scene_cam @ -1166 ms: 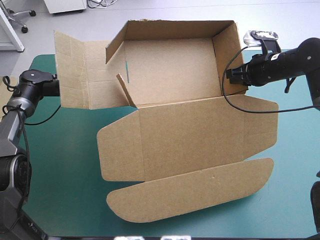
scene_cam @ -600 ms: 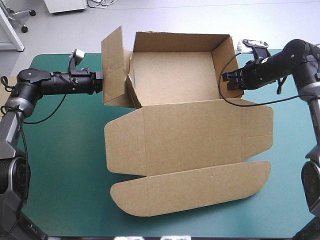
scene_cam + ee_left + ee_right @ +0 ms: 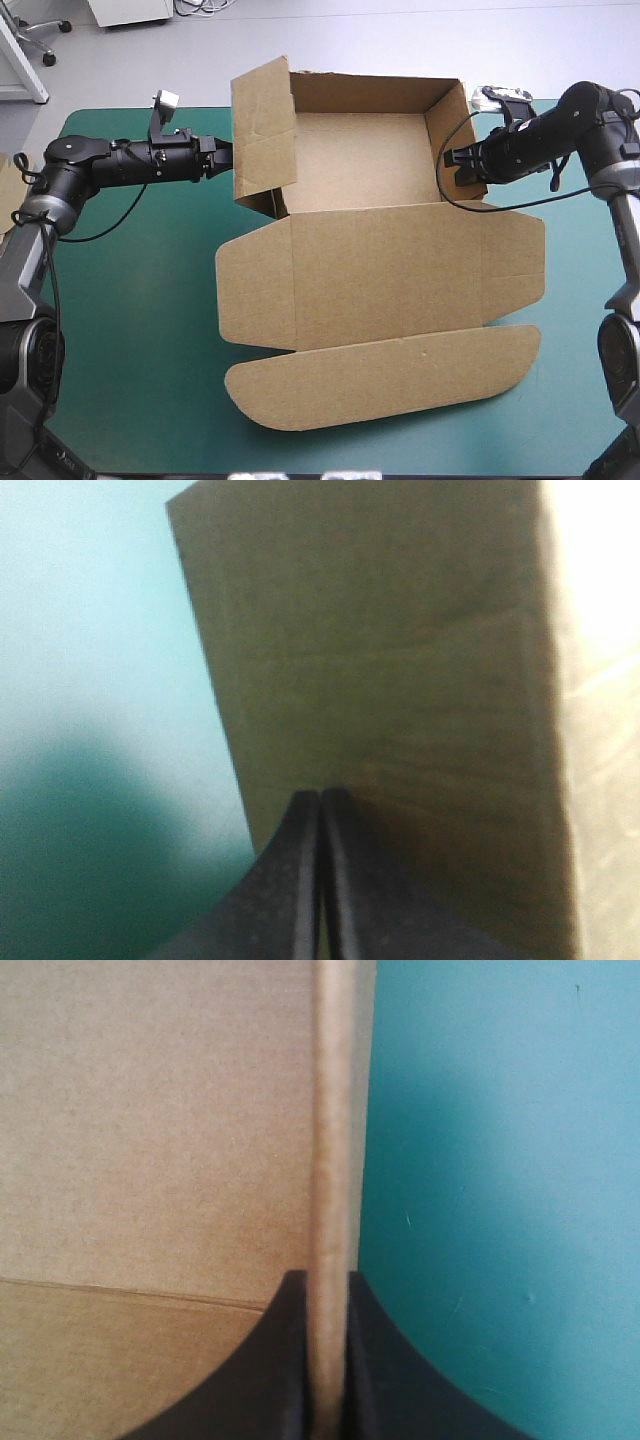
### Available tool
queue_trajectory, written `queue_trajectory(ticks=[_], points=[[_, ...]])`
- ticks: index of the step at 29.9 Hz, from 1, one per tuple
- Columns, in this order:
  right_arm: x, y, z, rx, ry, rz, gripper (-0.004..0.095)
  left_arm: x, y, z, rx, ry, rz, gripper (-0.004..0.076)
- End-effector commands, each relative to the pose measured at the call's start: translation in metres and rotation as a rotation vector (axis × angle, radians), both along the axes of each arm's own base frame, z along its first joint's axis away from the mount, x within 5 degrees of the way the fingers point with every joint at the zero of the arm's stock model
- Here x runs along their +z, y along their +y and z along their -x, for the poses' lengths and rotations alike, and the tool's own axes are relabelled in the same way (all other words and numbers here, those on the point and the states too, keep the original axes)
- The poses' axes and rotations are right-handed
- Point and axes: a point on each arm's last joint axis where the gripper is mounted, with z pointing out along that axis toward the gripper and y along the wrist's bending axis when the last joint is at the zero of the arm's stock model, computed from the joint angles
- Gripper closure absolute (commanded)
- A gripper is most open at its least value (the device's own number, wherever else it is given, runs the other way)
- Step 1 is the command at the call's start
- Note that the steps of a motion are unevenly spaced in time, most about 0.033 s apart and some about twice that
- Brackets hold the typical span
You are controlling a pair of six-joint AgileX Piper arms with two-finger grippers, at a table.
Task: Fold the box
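- The box [image 3: 360,150] is set toward the far edge of the table [image 3: 130,300] as an open tray, with the lid [image 3: 380,280] laid flat on the near side.
- The right wall [image 3: 448,110] is clamped by its edge between the fingers of the right gripper [image 3: 449,159], probably so that the tray is steadied.
- The left gripper [image 3: 224,158] is held with its fingers together, and its tip is pressed against the outside of the raised left wall [image 3: 262,130]. This is judged to be a push inward, not a grasp.

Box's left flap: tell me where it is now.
In the high view, the left flap stands raised on the left side of the box, toward the far edge of the table, with the left gripper at its outer face.
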Motion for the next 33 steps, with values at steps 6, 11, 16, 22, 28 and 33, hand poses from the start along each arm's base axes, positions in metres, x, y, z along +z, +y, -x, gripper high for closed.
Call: queue_trajectory(ticks=[6, 11, 16, 22, 28, 33], points=[[0.027, 0.002, 0.010, -0.017, -0.091, -0.037, 0.0935, 0.040, -0.007, 0.021, -0.080, -0.090, 0.119, 0.0655], [0.027, 0.002, 0.010, -0.018, -0.095, -0.038, 0.0935, 0.041, -0.010, 0.022, -0.088, -0.091, 0.126, 0.0575], [0.027, 0.002, 0.010, -0.020, -0.090, -0.037, 0.0935, 0.045, -0.014, 0.023, -0.094, -0.094, 0.166, 0.0421], [0.025, 0.010, 0.011, 0.000, -0.087, -0.008, 0.0935, 0.049, -0.014, 0.022, -0.089, -0.096, 0.209, 0.0251], [0.017, 0.022, 0.007, 0.004, -0.062, 0.005, 0.0935, 0.047, -0.014, 0.021, -0.073, -0.078, 0.196, 0.0232], [0.018, 0.035, 0.006, 0.000, -0.084, -0.003, 0.0935, 0.042, -0.021, 0.021, -0.076, -0.071, 0.146, 0.0232]])
